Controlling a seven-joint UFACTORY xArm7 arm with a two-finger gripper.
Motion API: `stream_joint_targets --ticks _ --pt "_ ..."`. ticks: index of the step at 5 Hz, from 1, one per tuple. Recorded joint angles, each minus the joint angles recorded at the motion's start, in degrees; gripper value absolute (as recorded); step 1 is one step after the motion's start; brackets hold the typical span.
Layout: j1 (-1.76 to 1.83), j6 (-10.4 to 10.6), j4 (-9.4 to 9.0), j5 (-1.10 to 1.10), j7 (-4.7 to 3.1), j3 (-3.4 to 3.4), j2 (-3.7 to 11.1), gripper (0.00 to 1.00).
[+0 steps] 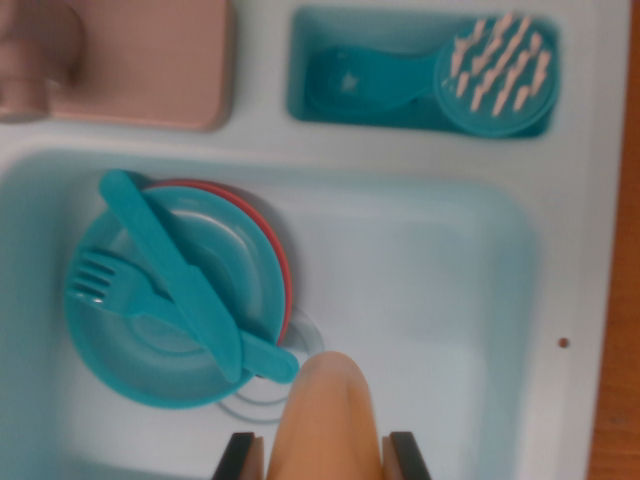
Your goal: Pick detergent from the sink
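Gripping the orange detergent bottle (325,420) at its sides, the fingers (238,458) sit closed against it above the sink (420,280). It looks light, rigid, smooth plastic, likely slippery.

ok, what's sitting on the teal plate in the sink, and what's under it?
On the teal plate: a teal knife crossing a teal fork. Under it, a red plate shows only as a rim on the right; anything below that is covered.
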State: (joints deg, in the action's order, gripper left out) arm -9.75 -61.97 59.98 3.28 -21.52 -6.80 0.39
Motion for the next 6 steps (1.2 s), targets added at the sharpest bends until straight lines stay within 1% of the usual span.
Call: stream_joint_targets --ticks 1,2,3,4,5,6 --pt "0.01 -2.69 1.98 -0.16 0.20 0.00 -0.71 1.00" --pt "0.01 -2.69 1.98 -0.16 0.20 0.00 -0.71 1.00" --pt "0.03 -5.26 3.89 -0.32 0.40 0.00 -1.40 1.00" --pt "0.03 -5.26 3.89 -0.32 0.40 0.00 -1.40 1.00" --pt "0.04 -8.00 5.90 -0.48 0.60 -0.01 -2.12 1.00" --pt "0.04 -8.00 5.90 -0.48 0.60 -0.01 -2.12 1.00"
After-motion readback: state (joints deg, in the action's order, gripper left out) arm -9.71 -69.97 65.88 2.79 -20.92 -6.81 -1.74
